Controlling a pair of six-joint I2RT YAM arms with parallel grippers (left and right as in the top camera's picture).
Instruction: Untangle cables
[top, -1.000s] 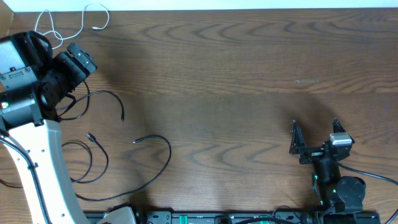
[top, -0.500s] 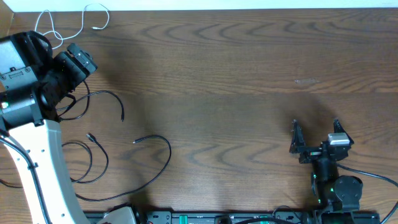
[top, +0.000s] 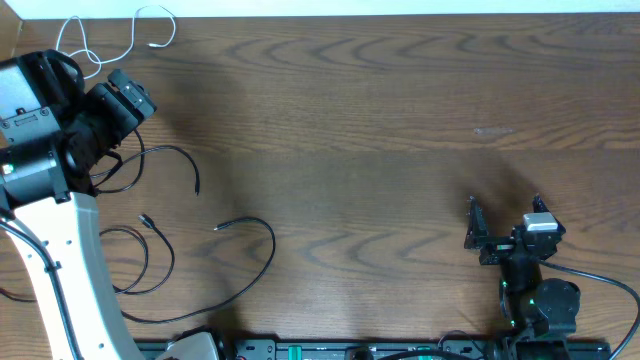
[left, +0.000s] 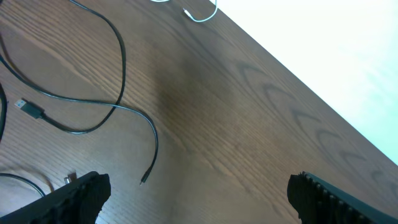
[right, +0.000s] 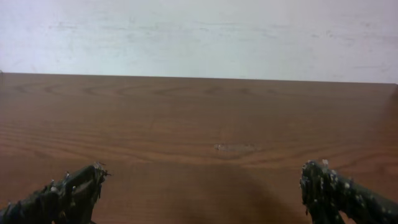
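Note:
A thin white cable lies in loose loops at the table's far left corner; its end shows in the left wrist view. Three thin black cables lie apart on the left. One arcs beside the left arm. One with a small plug curls near the arm's base. The third is a long curve. My left gripper hovers open between the white cable and the black ones, with nothing between its fingers. In the left wrist view a black cable tip and a plug lie below. My right gripper stands open and empty at the front right, far from all cables.
The left arm's white link covers part of the black loops. A pale scuff marks the wood ahead of the right gripper. A thick black cord leaves the right base. The base rail runs along the front edge.
The right gripper has barely moved. The left arm and the cables have not moved.

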